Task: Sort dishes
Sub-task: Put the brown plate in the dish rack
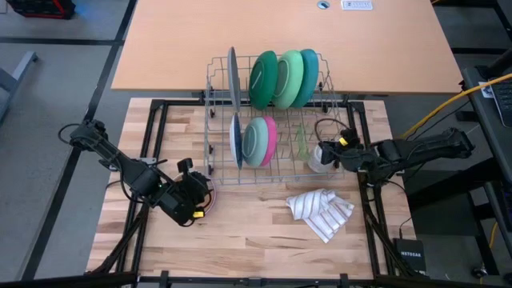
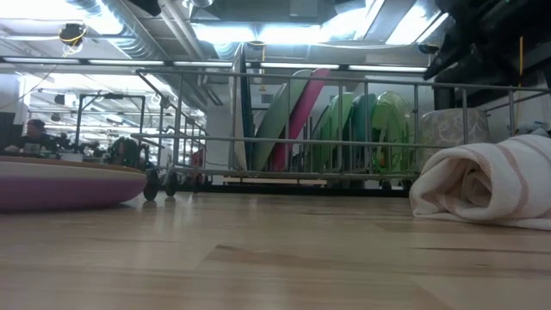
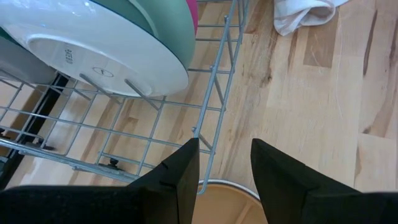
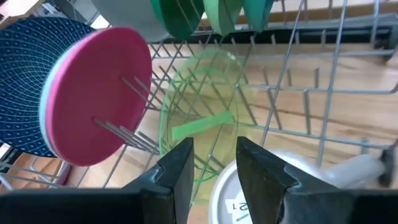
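The step in hand looks like the end of a placement: the right claw point(image 1: 330, 152) hovers at the right end of the wire rack point(image 1: 214, 120), its fingers parted with nothing between them, just above a translucent green plate point(image 4: 202, 118) that stands on edge among the tines and a white dish point(image 4: 249, 190) lying below the fingertips. Whether the fingers touch either dish I cannot tell. Most dishes are already racked — a grey plate point(image 1: 233, 76) and three green-to-teal plates point(image 1: 284, 78) in the back row, a blue plate point(image 1: 236, 142), a teal one and a pink plate point(image 1: 270, 138) in the front. The left claw point(image 1: 190, 202) waits well above the worktop point(image 1: 256, 240) in front of the rack's left corner, fingers spread and empty, above a round dish point(image 3: 224, 205) whose rim shows beneath them; the low view shows a purple dish point(image 2: 60, 182) lying flat on the wood. The next move likely calls for the right arm to back out without knocking the tines — then fetch that loose dish. A striped cloth point(image 1: 320, 212) lies near the rack.
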Motion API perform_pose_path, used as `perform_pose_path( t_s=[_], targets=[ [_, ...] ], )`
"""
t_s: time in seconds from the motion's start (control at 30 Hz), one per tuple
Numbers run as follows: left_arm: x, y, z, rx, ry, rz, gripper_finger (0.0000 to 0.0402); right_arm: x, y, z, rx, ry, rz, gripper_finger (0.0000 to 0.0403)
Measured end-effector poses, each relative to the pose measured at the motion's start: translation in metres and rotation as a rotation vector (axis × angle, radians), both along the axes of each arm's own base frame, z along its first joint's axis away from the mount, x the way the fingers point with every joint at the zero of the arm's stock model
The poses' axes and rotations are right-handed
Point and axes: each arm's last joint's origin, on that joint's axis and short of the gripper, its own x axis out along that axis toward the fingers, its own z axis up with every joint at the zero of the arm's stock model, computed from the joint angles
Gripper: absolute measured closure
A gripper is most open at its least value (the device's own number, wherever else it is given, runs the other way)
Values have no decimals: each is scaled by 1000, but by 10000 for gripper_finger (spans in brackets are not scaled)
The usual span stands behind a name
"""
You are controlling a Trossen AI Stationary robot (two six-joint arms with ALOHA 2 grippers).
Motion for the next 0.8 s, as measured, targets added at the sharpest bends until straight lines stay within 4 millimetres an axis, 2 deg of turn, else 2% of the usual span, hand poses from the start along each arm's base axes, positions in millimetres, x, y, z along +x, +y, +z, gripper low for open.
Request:
perform_pose_path(
  t_s=[0.1,0.23,0.4,0.6,0.8],
  targets=[
    [0,0,0,0,0,0,268,-8,-1,16,3,14,5,279],
    [0,0,0,-1,0,0,268,-9,0,40,74,-59,60,279],
    [-3,-6,-2,-102,38,-27,268,1,8,58,230,-203,223,279],
    [-15,-26,-11,-253,107,-56,268,27,19,58,349,-243,383,279],
    [-33,-44,-47,-335,148,37,268,60,27,40,382,-157,418,279]
  ],
)
